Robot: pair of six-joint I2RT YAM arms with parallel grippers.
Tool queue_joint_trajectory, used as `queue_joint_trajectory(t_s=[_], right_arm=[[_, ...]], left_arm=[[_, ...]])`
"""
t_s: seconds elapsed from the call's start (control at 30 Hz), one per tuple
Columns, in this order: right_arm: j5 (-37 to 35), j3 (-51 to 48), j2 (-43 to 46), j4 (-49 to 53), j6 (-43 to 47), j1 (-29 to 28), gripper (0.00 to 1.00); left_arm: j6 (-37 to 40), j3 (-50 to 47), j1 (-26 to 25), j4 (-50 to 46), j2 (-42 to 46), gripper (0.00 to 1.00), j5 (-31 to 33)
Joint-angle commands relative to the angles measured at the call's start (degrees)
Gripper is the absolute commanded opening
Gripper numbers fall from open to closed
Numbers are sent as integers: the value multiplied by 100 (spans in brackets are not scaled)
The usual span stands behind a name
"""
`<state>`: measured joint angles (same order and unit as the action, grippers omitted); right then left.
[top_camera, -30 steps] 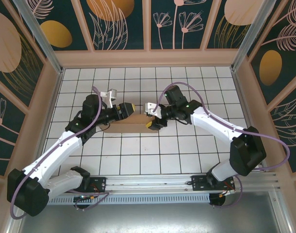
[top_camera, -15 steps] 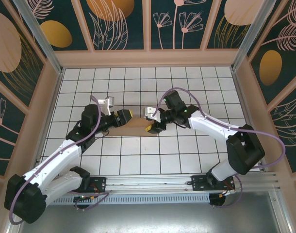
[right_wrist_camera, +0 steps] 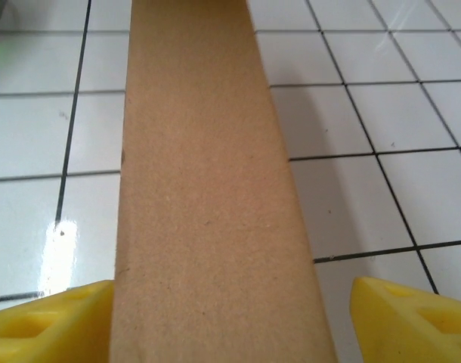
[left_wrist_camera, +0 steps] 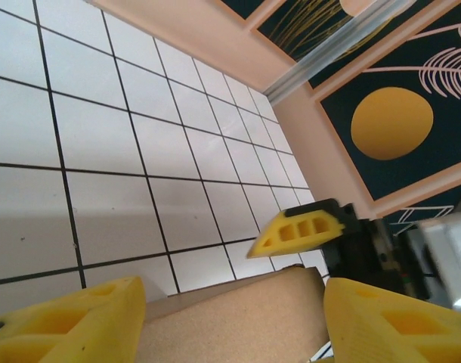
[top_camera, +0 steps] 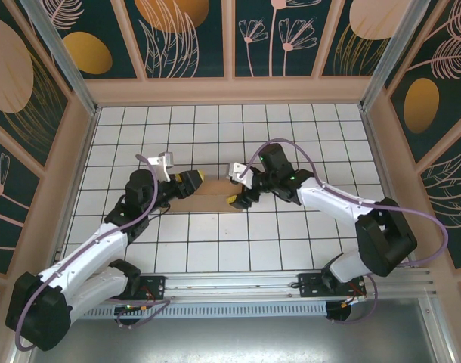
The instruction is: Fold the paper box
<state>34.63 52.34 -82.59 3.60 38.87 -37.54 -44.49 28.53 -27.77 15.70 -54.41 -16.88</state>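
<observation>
The right gripper (right_wrist_camera: pixel 230 302) is spread: the fingertip (right_wrist_camera: pixel 57 325) at the lower left of its wrist view touches the side of the paper box (right_wrist_camera: pixel 208 189), and the other one stands a little apart from it. The left gripper (left_wrist_camera: pixel 232 295) has its yellow fingers (left_wrist_camera: pixel 79 321) above the back middle part of the box. In the top view the box lies in the middle of the frame on the white tiled table (top_camera: pixel 215 128), between the two grippers. It is a long, narrow piece of plain brown cardboard with a smooth unprinted top; its inside is hidden.
</observation>
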Motion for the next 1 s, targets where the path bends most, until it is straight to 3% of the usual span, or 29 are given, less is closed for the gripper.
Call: queue_joint_trajectory(t_s=[0.0,0.17,0.3,0.4,0.47,0.57,0.73,0.97], right_arm=[[488,125,637,-734,-809,124,79],[341,-294,1354,-1813,-2065,123,77],[-579,-830,1950,-2721,-3371,62,68],[-1434,-615,2078,-2031,-4042,-17,61],[-1459,-586,2118,-1812,-4428,-25,57],[-1739,-387,1994,-1239,-5771,-15,47],[-1385,135,1492,135,-7697,3,45],[-955,-239,1620,201,-8929,-64,50]], left_arm=[[51,-448,17,-438,51,64,335],[40,-824,17,-244,375,64,461],[92,-937,17,-161,414,64,475],[71,-981,22,-95,427,64,475],[72,-1003,18,-81,432,64,488],[87,-1004,19,-79,423,65,484],[90,-999,17,-103,470,65,483],[97,-1052,19,-117,519,65,493]])
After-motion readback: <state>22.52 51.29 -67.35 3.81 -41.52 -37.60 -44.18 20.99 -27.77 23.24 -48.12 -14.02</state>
